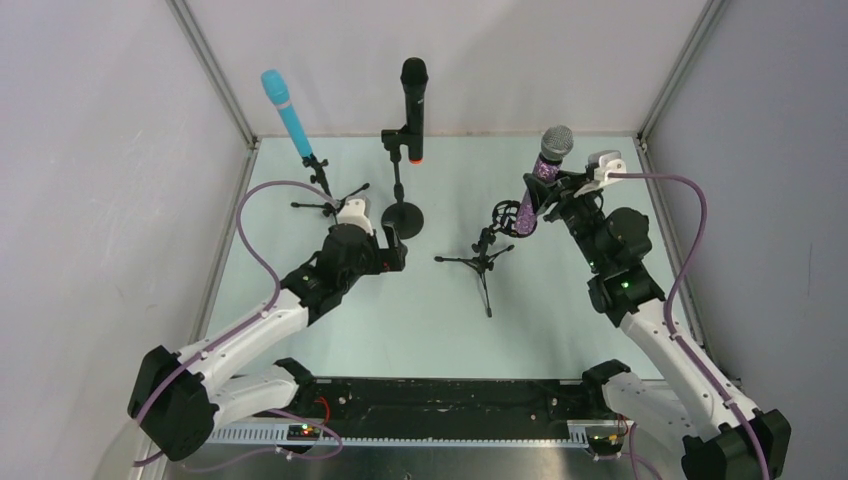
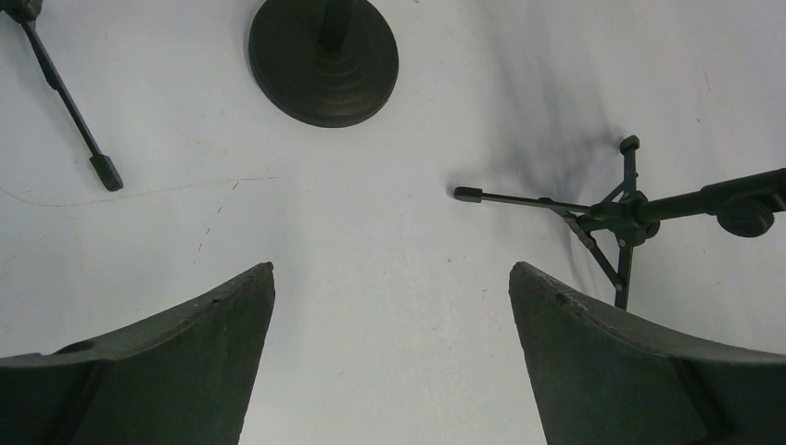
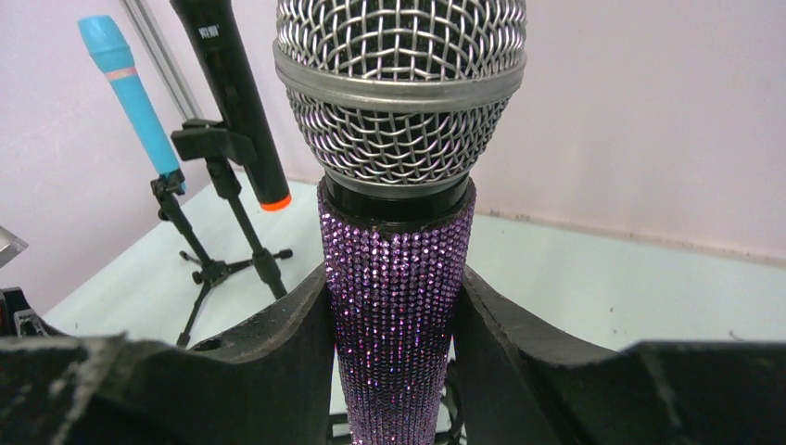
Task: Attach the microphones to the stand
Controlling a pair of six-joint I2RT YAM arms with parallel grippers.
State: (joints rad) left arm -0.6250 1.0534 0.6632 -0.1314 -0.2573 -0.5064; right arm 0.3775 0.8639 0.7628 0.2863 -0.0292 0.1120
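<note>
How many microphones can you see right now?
3. The turquoise microphone stands on the back-left tripod, the black microphone on the round-base stand, the purple microphone in the right gripper, by the front tripod. None seem hidden.

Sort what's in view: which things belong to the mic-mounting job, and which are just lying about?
Job:
- turquoise microphone on tripod stand
- black microphone with orange end on round-base stand
- purple glitter microphone, gripped by right hand
- third tripod stand
- left hand, open

Background only:
- purple arm cables
- enclosure walls
- table
</note>
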